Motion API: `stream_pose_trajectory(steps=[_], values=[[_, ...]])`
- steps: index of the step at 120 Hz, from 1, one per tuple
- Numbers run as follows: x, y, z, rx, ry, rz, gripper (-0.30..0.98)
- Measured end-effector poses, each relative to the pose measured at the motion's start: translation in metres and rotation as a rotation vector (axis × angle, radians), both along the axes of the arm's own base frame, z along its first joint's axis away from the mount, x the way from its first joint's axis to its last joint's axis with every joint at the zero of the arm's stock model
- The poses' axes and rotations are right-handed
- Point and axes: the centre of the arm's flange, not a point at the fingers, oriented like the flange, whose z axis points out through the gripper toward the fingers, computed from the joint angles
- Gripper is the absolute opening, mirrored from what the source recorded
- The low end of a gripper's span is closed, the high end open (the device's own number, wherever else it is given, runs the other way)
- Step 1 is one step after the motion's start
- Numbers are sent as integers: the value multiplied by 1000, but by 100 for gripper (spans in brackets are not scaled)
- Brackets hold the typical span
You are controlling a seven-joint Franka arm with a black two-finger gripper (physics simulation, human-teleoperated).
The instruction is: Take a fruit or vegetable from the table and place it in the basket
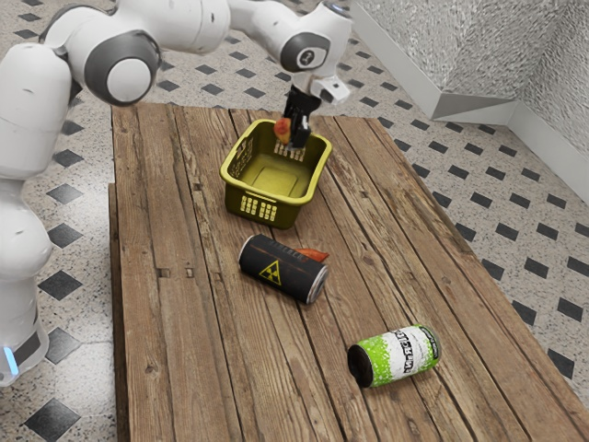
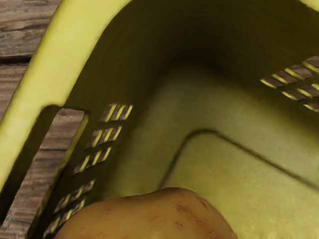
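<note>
The claw (image 1: 291, 134) pinches the potato (image 2: 149, 216), with the basket (image 1: 283, 214) under it. Picking up is done; letting go is left.

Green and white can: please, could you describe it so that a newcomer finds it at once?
On the wooden table, find the yellow basket. Past the black can, toward the exterior view's lower right, lies the green and white can, without the black one's yellow triangle.

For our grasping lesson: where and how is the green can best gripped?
I'd grip the green can around its middle, from straight above, closing across its width: it lies on its side, its rounded body narrower across than lengthwise.
</note>
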Motion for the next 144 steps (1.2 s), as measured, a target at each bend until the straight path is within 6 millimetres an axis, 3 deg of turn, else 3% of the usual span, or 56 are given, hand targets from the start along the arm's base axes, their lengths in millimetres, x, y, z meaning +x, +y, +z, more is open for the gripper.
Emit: stream_pose_trajectory(steps=[26,41,58,62,66,70,77,84,89,94,98,105,116,124,134,144], values=[[-24,-14,9,3,12,-11,19],[-24,-17,10,1,6,-20,48],[-23,-18,11,2,2,-27,61],[-23,-26,19,3,-4,-38,63],[-19,-48,31,3,-15,-70,64],[-14,-88,48,1,-32,-127,65],[-5,-187,81,0,-68,-269,66],[-10,-288,126,5,-134,-407,67],[-18,-348,152,1,-173,-485,67],[-27,-388,163,-6,-183,-535,68],[-31,-406,166,-10,-181,-550,68],[-33,-406,168,-10,-173,-526,68],[-27,-370,169,-1,-163,-430,68],[-27,-351,190,12,-195,-377,69],[-31,-347,207,34,-217,-351,69],[-26,-348,201,55,-203,-336,69]])
